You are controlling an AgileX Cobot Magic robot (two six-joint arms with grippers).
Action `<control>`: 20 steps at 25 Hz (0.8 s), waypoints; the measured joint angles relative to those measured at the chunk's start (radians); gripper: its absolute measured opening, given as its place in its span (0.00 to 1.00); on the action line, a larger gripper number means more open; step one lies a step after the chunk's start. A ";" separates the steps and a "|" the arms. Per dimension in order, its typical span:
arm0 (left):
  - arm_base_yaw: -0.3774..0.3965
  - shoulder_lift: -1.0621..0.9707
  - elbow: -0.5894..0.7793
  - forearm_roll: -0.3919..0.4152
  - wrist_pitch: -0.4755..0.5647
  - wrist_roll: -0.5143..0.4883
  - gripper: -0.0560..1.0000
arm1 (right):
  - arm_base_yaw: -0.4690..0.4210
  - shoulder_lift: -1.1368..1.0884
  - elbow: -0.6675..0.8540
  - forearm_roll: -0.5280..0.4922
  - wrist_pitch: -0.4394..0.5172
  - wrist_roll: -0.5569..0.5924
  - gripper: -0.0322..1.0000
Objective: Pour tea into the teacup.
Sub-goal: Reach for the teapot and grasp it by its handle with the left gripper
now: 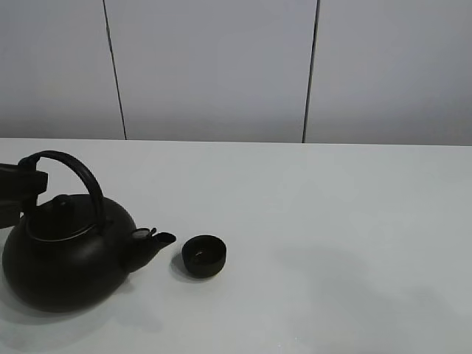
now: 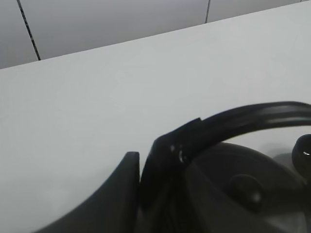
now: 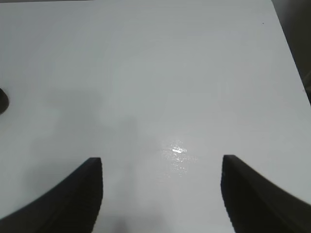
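Note:
The black kettle [image 1: 66,258] stands on the white table [image 1: 332,221] at the front left, with its short spout [image 1: 151,242] pointing right. The small black teacup [image 1: 203,255] sits just right of the spout, upright and apart from it. My left gripper [image 1: 18,188] reaches in from the left edge and is shut on the kettle's arched handle [image 1: 81,173]. The left wrist view shows its fingers [image 2: 121,194] around the handle [image 2: 252,116], with the kettle lid [image 2: 243,187] below. My right gripper [image 3: 161,161] is open and empty over bare table; it is out of the high view.
A grey panelled wall [image 1: 221,66] stands behind the table's far edge. A small dark shape [image 3: 2,102] shows at the edge of the right wrist view; I cannot tell what it is.

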 joint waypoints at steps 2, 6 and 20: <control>0.000 0.001 -0.002 -0.014 0.002 0.020 0.18 | 0.000 0.000 0.000 0.000 0.000 0.000 0.49; 0.000 0.001 -0.002 -0.024 0.007 0.027 0.18 | 0.000 0.000 0.000 0.000 0.000 0.000 0.49; 0.000 -0.139 0.000 -0.085 0.154 0.047 0.18 | 0.000 0.000 0.000 0.000 0.000 0.000 0.49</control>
